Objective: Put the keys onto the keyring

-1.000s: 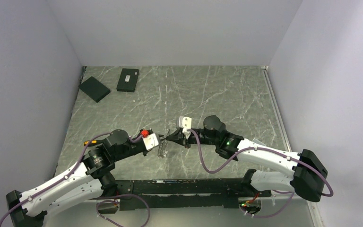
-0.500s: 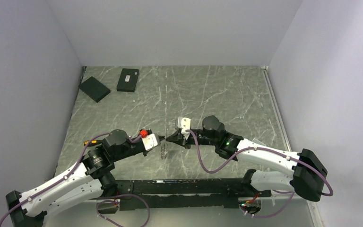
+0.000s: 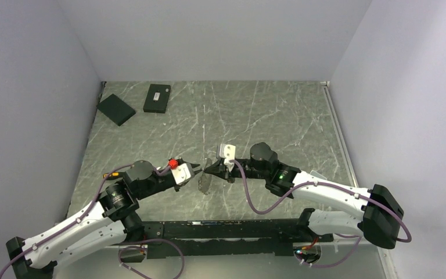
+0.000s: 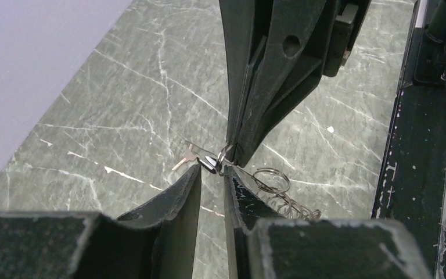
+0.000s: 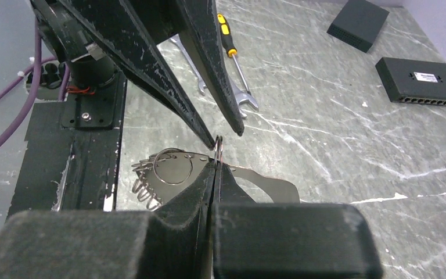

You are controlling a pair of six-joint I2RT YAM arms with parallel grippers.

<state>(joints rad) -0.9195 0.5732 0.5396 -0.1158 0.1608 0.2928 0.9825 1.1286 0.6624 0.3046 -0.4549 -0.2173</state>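
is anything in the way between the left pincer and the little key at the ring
Nothing visible. The left pincer stands slightly open right at the small flat silver key, beside the small wire ring pinched in the shut right pincer.

A dark green-grey counter [image 3: 267, 110], veined with white like marble, sits inside a pale enclosure. A plain lavender-white back wall [image 3: 215, 35] meets its far edge. A left wall [image 3: 29, 87] and a right wall [image 3: 406, 87] of the same matte tone flank its sides. A thin metal strip [image 3: 338, 136] runs along the right edge. The light is soft and even.
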